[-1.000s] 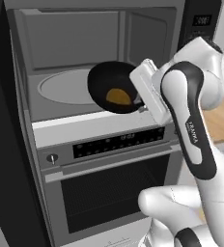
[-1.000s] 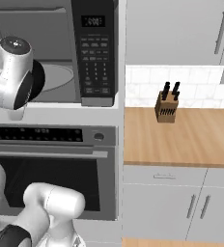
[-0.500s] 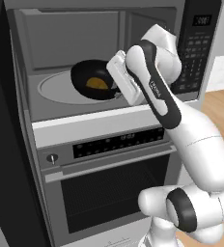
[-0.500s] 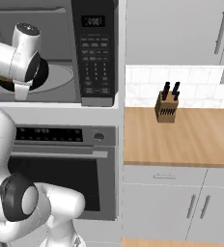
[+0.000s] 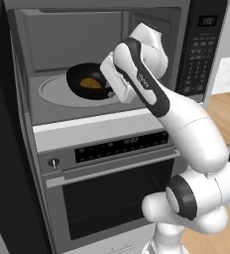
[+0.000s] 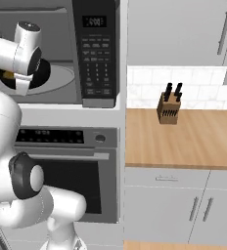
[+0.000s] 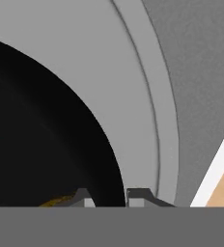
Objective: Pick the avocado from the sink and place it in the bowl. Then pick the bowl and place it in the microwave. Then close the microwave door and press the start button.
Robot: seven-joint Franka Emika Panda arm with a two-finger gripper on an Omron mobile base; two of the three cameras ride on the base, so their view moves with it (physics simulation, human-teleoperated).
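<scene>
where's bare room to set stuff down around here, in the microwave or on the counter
Inside the microwave, the turntable is bare left of the bowl; its right side is crowded by the bowl with the avocado and the gripper shut on the rim. The wooden counter is bare around the knife block.

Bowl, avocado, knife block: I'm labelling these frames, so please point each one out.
bowl (image 5: 80,84): left base view, on its black inner wall.
avocado (image 5: 90,83): left base view, on its orange-brown top inside the bowl.
knife block (image 6: 168,109): right base view, on its wooden front.
</scene>
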